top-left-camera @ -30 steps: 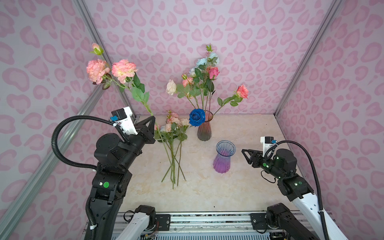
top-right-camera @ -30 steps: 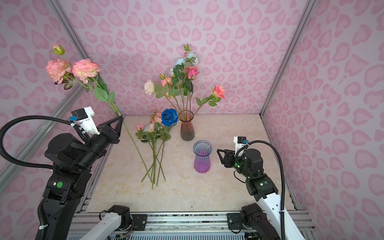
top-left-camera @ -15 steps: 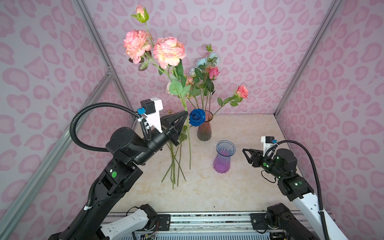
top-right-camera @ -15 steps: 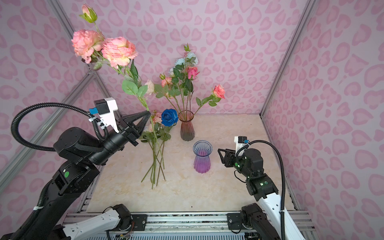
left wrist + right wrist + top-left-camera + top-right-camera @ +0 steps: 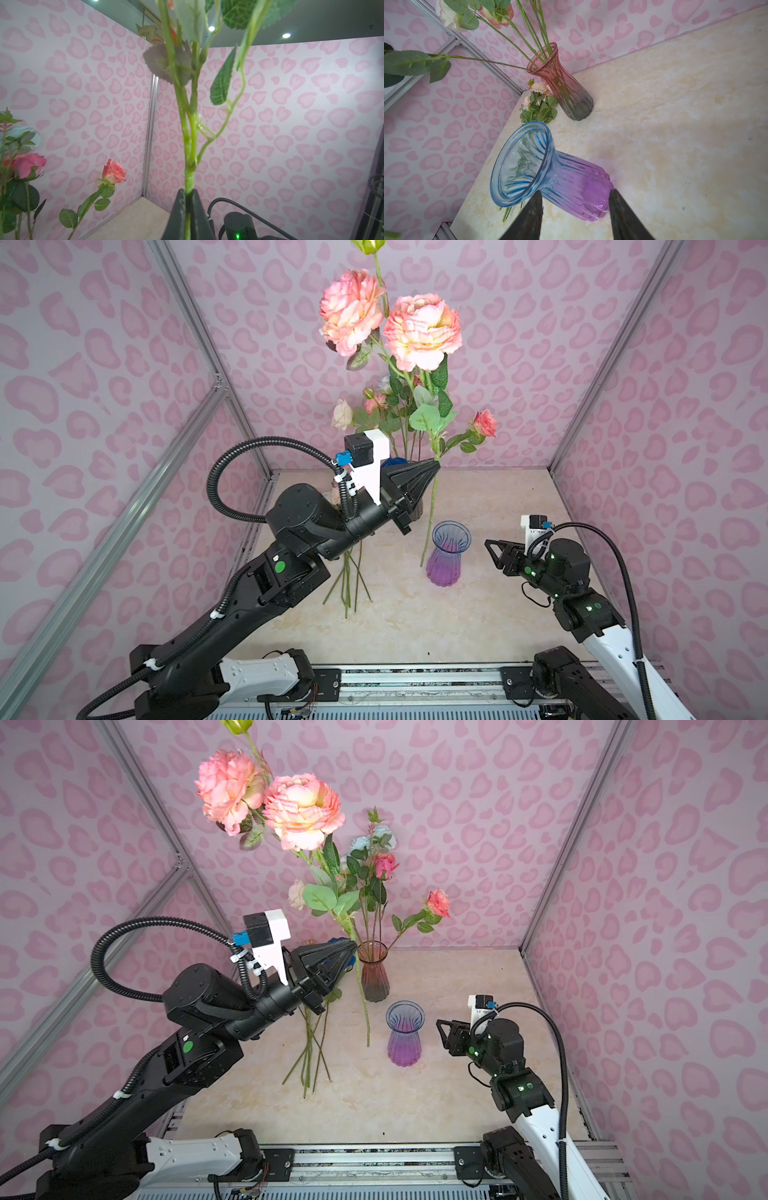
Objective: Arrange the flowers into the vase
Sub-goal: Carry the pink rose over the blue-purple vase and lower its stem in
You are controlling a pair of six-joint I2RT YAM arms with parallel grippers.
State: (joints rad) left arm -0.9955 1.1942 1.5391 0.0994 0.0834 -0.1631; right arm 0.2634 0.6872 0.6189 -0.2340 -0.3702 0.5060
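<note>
Spray of two pink-peach artificial roses [image 5: 422, 333] on long green stem: seemingly light, top-heavy, springy; left pincer [image 5: 434, 467] clenched on bare stem below leaves; right pincer [image 5: 489, 545] parted, empty.

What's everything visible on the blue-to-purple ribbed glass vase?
Translucent ribbed glass vase, blue at the flared rim grading to purple at the bulbous base, with a pinched neck. It stands upright on the beige marbled tabletop, empty, near the middle in both top views. Only the tabletop touches it: the right gripper sits open beside it with a gap, and the stem end of the held pink rose spray hangs beside it, not inside.
</note>
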